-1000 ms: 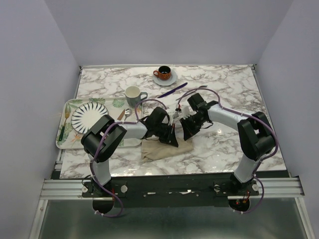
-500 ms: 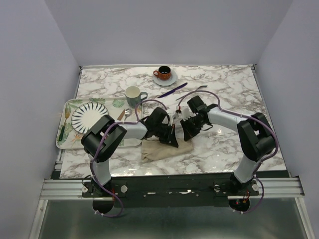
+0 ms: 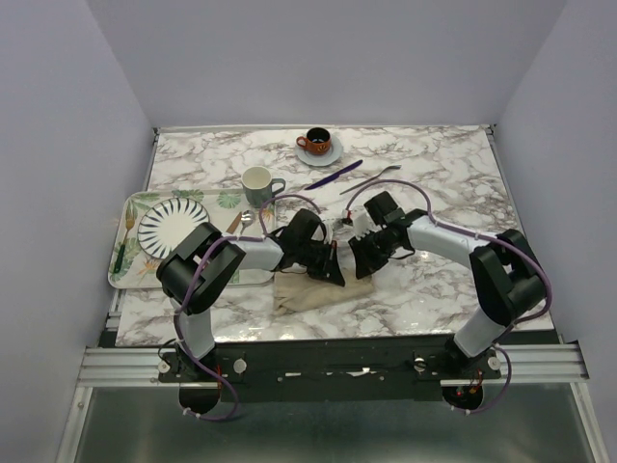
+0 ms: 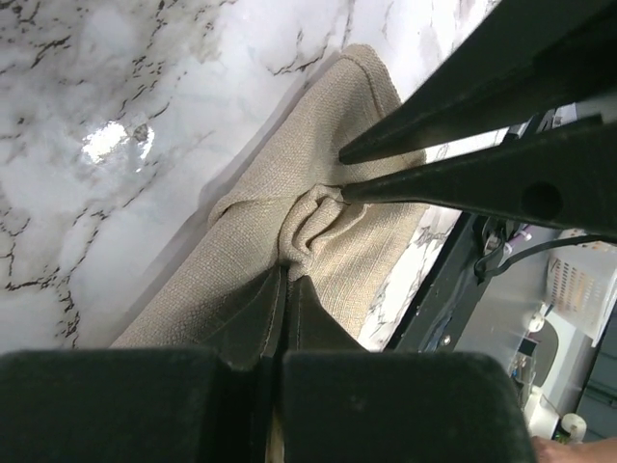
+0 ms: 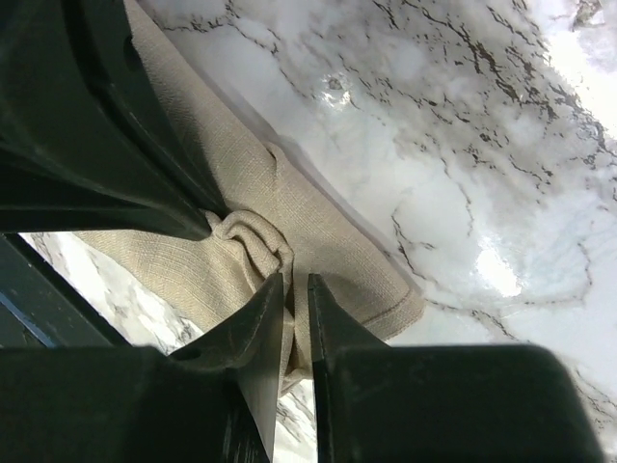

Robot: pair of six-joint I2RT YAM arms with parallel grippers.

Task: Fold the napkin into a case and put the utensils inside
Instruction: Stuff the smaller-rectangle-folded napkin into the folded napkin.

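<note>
While the left gripper (image 3: 335, 275) keeps its place on the napkin (image 3: 313, 291), the top view shows the right gripper (image 3: 359, 268) swung in from where it hung a second ago. Its forearm is now lower and closer to the bases, so both sets of tips meet over the same patch of cloth. The purple knife (image 3: 334, 175) and the fork (image 3: 371, 179) lie well beyond both tools, untouched. From the left wrist, that arm's own fingers (image 4: 260, 318) are pressed together on a raised pleat of beige cloth right at their tips. The other arm's two fingers reach in from the right and nearly touch a crumpled knot just ahead. From the right wrist, its fingers (image 5: 265, 309) are narrowed to a slit with a ridge of napkin just beside the tips. The left tool's dark finger (image 5: 145, 164) lies just ahead and to the left, against the same bunch. With only the left arm pinching the gather, the next fold looks about to be drawn. The cloth is a rough strip, not yet a case, so loading the utensils is probably some way off.
</note>
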